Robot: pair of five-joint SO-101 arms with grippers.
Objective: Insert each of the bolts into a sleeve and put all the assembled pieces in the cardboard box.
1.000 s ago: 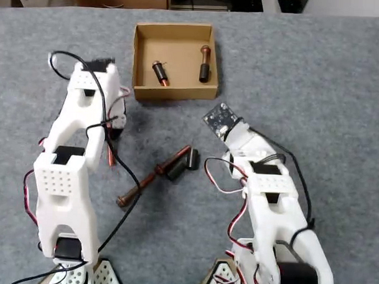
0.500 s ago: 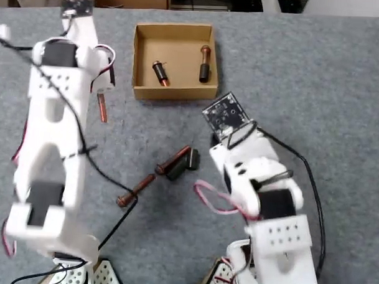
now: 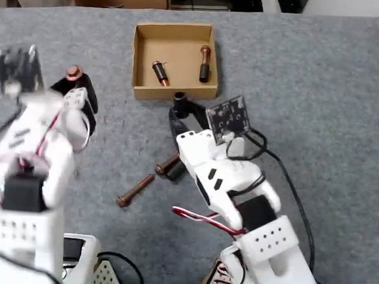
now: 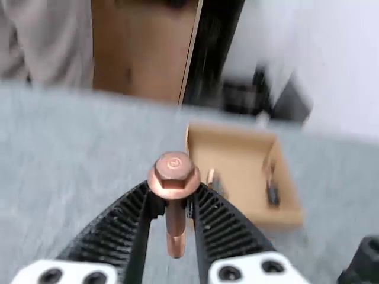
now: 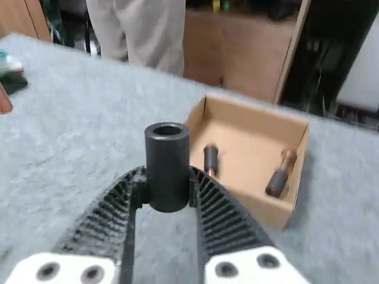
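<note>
Two assembled pieces lie in the cardboard box. Left gripper pinches a copper bolt, head up. Right gripper pinches a black sleeve, bore up.

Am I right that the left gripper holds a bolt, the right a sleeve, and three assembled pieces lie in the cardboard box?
No: the high view shows two assembled pieces in the cardboard box. The left gripper does hold a bolt, the right gripper a sleeve.
</note>
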